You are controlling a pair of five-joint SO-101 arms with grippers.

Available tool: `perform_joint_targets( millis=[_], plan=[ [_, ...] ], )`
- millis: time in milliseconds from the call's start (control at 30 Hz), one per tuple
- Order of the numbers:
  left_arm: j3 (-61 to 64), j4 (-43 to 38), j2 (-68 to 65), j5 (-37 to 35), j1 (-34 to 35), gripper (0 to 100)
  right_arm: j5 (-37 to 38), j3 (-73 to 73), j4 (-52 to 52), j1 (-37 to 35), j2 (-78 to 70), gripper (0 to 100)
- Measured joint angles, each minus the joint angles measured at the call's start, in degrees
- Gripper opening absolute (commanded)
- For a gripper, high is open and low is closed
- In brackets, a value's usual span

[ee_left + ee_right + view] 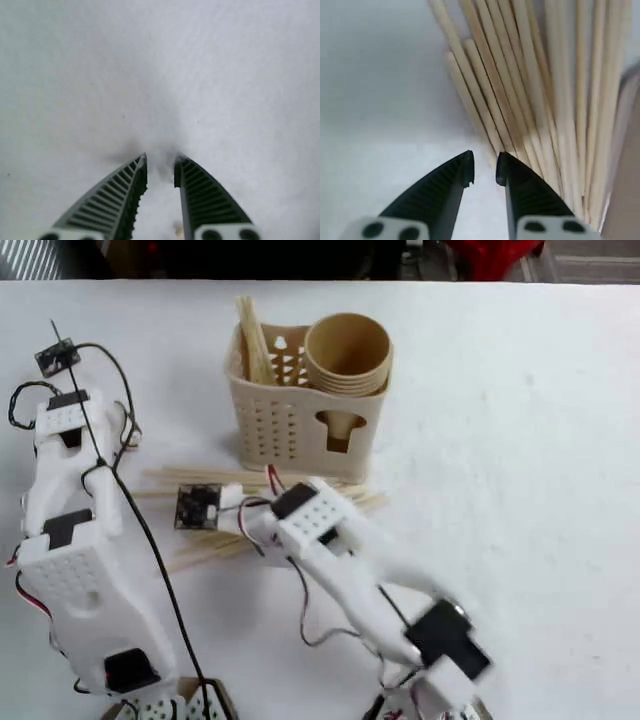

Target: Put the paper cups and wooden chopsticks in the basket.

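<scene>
The paper cups (347, 352) are sitting nested in one stack inside the basket (290, 430), at its right side, so I am judging that this part of the task is already done. A few standing chopsticks (255, 340) are leaning in the left corner of the same basket, with their ends pointing up above the rim. The loose chopsticks (190, 478) are lying flat on the table (520, 440) just in front of the basket, spread like a fan, and these are the pieces not yet put away. This is probably why the right arm (330, 550) is stretching across the middle of the table with its wrist over that pile. In the right wrist view, the right gripper (484, 170) is pointing down at the near ends of the loose chopsticks (520, 100). Its fingers are standing a little apart with a narrow gap, and they are pinching nothing. One fingertip is coming just beside the nearest stick, so it seems the gripper is lining up for a grasp. Because the sticks are thin and lying close together, taking only one or two may be difficult. The left arm (65, 520) is staying out of the way at the left of the table. The left gripper (160, 167) is pointing at bare table, its fingers also slightly parted and holding nothing.
</scene>
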State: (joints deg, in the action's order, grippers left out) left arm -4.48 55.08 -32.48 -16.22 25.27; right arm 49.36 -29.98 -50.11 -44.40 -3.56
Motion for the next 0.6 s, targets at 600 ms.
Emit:
perform_joint_targets(
  millis=[600],
  plan=[
    [0.0, -0.97, 0.0, 0.0, 0.0, 11, 2.64, -1.49, 5.1, 3.96, -3.87, 4.2]
  ],
)
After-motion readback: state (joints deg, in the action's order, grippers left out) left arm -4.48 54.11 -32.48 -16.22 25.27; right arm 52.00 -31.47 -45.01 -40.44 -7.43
